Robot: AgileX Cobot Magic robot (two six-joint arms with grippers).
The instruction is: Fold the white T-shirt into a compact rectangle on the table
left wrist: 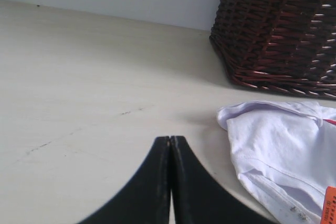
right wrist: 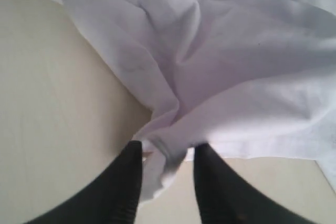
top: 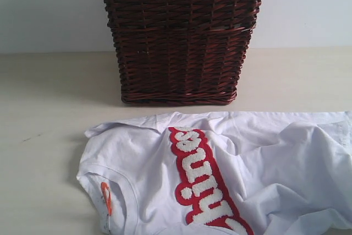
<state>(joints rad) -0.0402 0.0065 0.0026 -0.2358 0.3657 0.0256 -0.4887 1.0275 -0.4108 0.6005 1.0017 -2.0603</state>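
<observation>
The white T-shirt lies crumpled on the table, its red-outlined lettering running down the front and the orange neck tag at the lower left. Neither gripper shows in the exterior view. My left gripper is shut and empty over bare table, a short way from the shirt's sleeve. My right gripper stands open with a bunched hem corner of the shirt lying between its black fingers, the jaws apart around it.
A dark wicker basket with a lace-trimmed liner stands just behind the shirt, against a pale wall. Its base also shows in the left wrist view. The shirt runs off the exterior view's right and bottom edges.
</observation>
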